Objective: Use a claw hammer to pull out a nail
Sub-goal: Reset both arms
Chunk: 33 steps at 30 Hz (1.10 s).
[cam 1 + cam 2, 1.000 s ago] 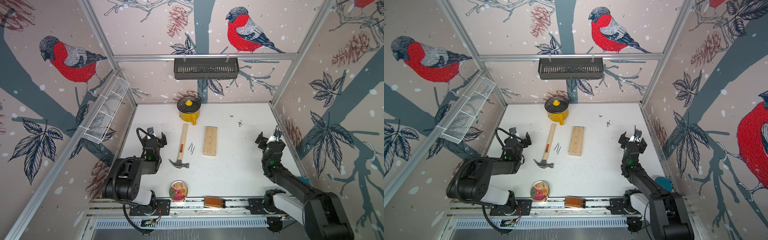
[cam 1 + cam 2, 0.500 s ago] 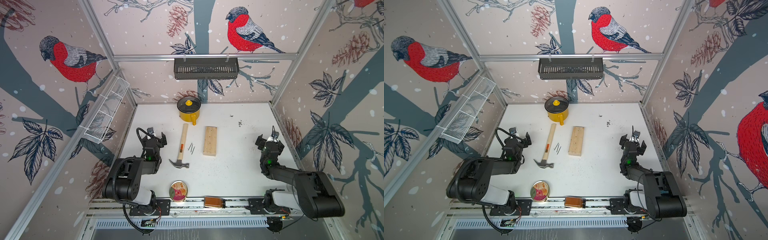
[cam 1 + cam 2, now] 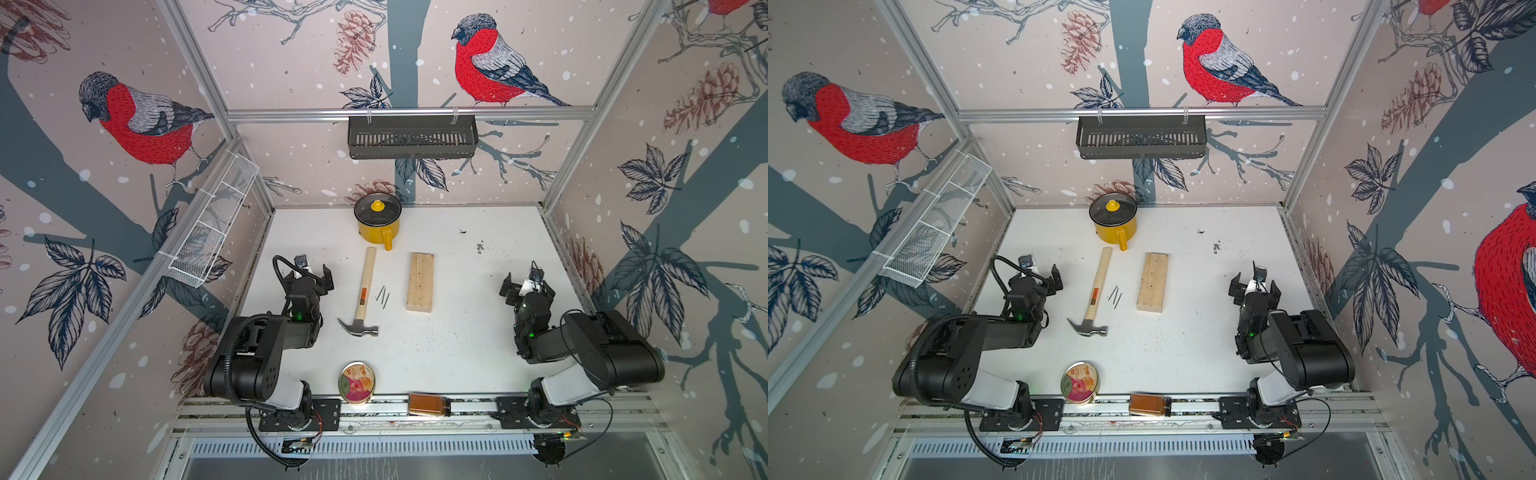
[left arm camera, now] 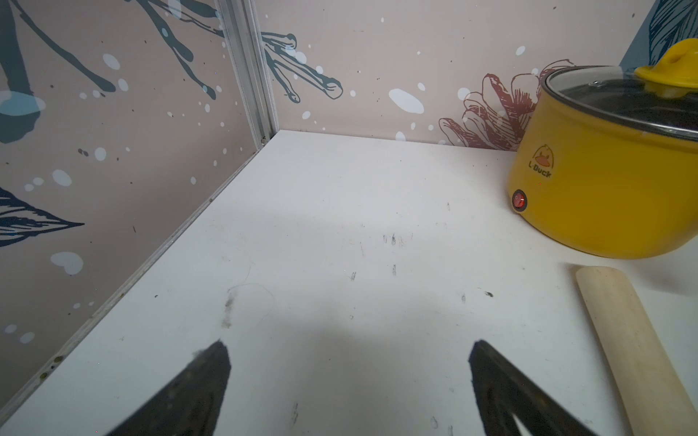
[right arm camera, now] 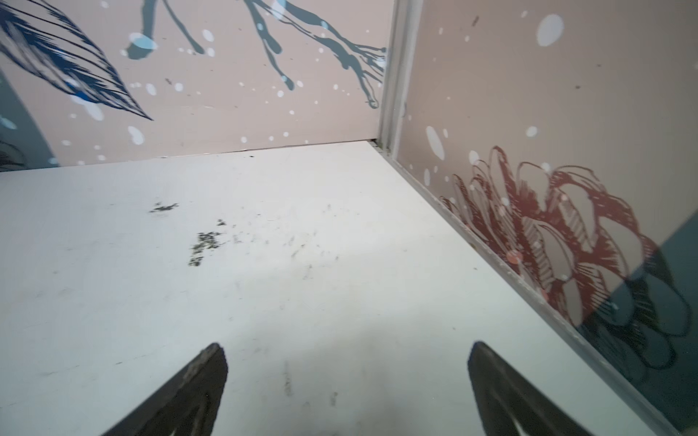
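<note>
The claw hammer (image 3: 365,286) (image 3: 1097,284) lies flat on the white table, its steel head (image 3: 359,328) towards the front and its wooden handle pointing at the back. Loose nails (image 3: 383,294) (image 3: 1115,295) lie between it and a pale wooden block (image 3: 420,281) (image 3: 1153,281); whether a nail stands in the block I cannot tell. My left gripper (image 3: 309,276) (image 3: 1040,277) (image 4: 349,351) rests open left of the handle, whose end (image 4: 619,321) shows in the left wrist view. My right gripper (image 3: 528,286) (image 3: 1255,287) (image 5: 347,351) stands open and empty near the right wall.
A yellow lidded pot (image 3: 377,222) (image 4: 604,170) stands at the back, just beyond the hammer handle. A round tin (image 3: 356,381) and an amber jar (image 3: 428,405) sit at the front edge. A black shelf (image 3: 411,135) and a white wire basket (image 3: 210,226) hang on the walls.
The right arm has lowered its gripper a little, still open and staying near the right wall. The left arm, hammer, nails and block have not moved.
</note>
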Motion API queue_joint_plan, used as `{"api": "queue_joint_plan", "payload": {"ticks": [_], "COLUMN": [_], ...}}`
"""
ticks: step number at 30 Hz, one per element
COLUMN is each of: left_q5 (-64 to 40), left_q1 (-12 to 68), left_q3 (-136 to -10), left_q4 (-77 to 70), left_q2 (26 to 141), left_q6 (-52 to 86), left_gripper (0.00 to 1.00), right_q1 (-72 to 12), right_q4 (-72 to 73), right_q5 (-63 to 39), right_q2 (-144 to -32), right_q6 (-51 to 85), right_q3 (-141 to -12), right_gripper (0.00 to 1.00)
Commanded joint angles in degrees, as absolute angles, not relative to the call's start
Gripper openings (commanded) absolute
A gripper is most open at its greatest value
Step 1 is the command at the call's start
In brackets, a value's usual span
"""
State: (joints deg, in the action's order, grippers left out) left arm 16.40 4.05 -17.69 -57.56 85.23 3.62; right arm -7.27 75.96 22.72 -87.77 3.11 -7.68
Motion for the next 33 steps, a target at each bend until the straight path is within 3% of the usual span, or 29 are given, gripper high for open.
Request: {"api": "queue_joint_plan", "payload": {"ticks": [1,33], "left_q5": [15.8,15.8], "left_q1": [4.0,4.0], "left_q3": [-17.8,-17.8], "left_q4": [-60.5,-60.5], "left_q2": [85.3,85.3], "left_q6": [2.7,2.7], "left_gripper": [0.99,0.99], "right_q1": [-6.6,-4.0], "right_q4": [75.5,70.7], "right_q5": [21.1,16.8], "right_q2": [-85.7,-86.3], "right_q6": [2.7,4.1], "right_q3": [-9.8,-12.7], "right_gripper": [1.00,1.00]}}
